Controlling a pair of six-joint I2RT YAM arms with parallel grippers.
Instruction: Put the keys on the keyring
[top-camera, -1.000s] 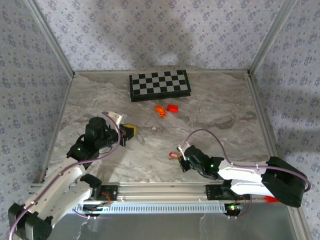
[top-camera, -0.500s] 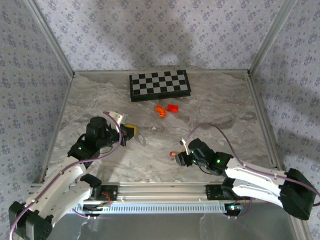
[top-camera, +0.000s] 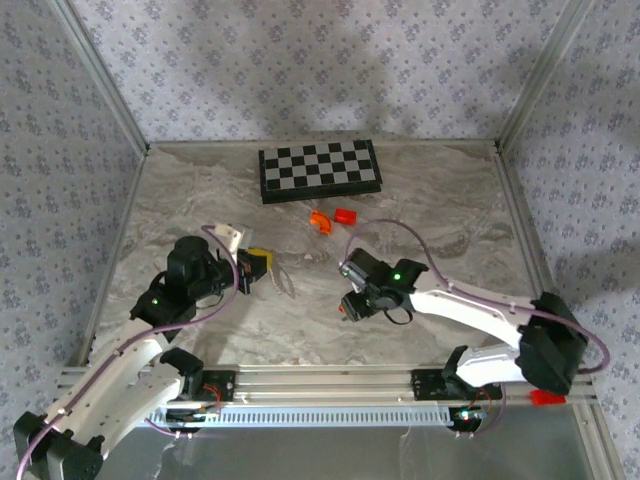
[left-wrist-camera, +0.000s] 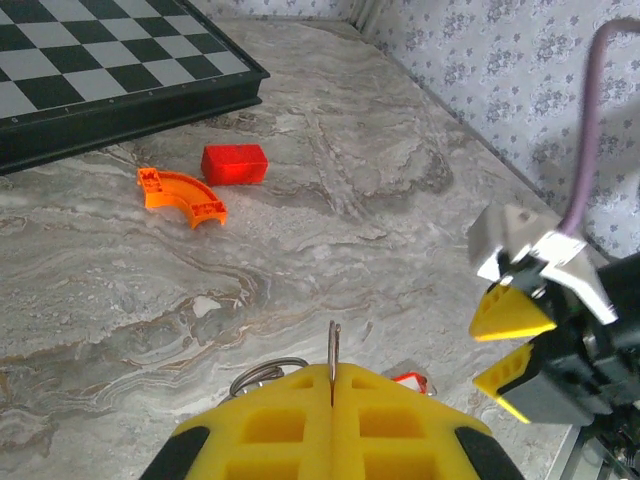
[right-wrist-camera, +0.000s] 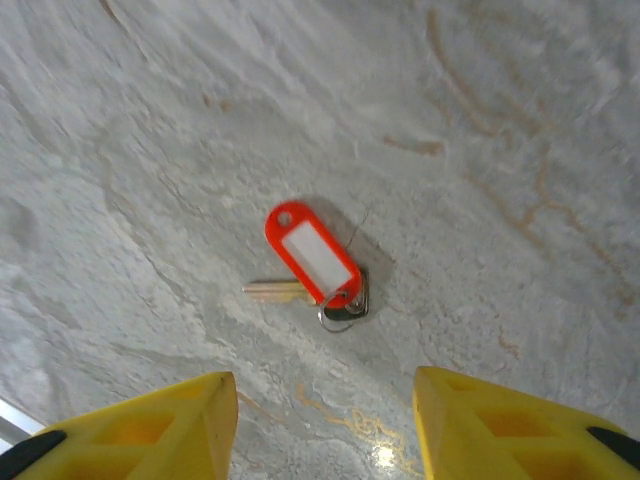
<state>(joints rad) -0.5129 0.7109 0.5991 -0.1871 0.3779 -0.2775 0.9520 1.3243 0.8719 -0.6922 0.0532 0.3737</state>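
Note:
The key (right-wrist-camera: 275, 290) lies flat on the marble with its red-orange tag (right-wrist-camera: 312, 252) and a small ring. My right gripper (right-wrist-camera: 325, 440) hovers open above it, one yellow finger to each side and both clear of it. From above, the key (top-camera: 343, 309) peeks out just left of the right gripper (top-camera: 352, 300). My left gripper (left-wrist-camera: 333, 400) is shut on the keyring (left-wrist-camera: 333, 355), a thin metal loop standing edge-on between the pads, with a second loop (left-wrist-camera: 262, 372) beside it. In the top view the keyring (top-camera: 283, 281) sticks out right of the left gripper (top-camera: 258, 265). The tag (left-wrist-camera: 410, 380) and right gripper (left-wrist-camera: 500, 350) lie just beyond.
A black-and-white checkerboard (top-camera: 319, 169) lies at the back of the table. In front of it sit an orange curved piece (top-camera: 320, 221) and a red block (top-camera: 346, 215). Patterned walls and metal rails close in the marble top on three sides.
The right arm has swung away from its base, forward and left, and now hangs over the key with its fingers apart. The left gripper has barely shifted and still holds the ring.

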